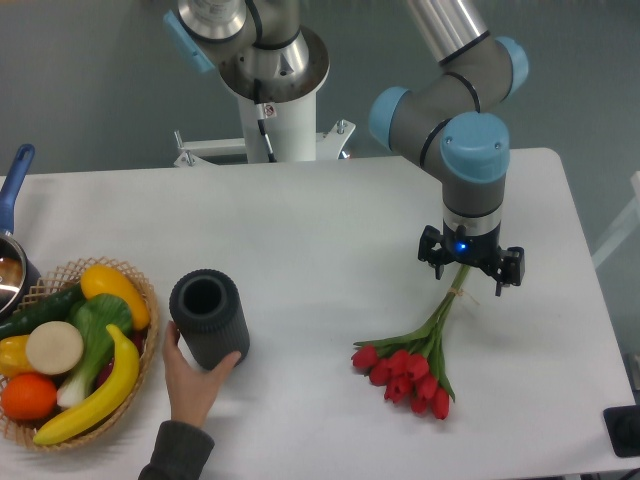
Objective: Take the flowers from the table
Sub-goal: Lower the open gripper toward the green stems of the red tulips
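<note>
The flowers [408, 372] are a small bunch of red tulips lying on the white table [300, 230] at the front right. The buds point toward the front and the green stems [447, 306] run up and to the right. My gripper [469, 270] points straight down over the far end of the stems. It is open above the stems and neither touches nor holds them.
A person's hand [192, 382] holds a dark grey cylindrical vase [208, 318] upright at the front left. A wicker basket [140, 300] of fruit and vegetables stands at the left edge, with a pot [10, 262] behind it. The arm's base [272, 90] stands behind the table. A black object [626, 430] is at the front right corner.
</note>
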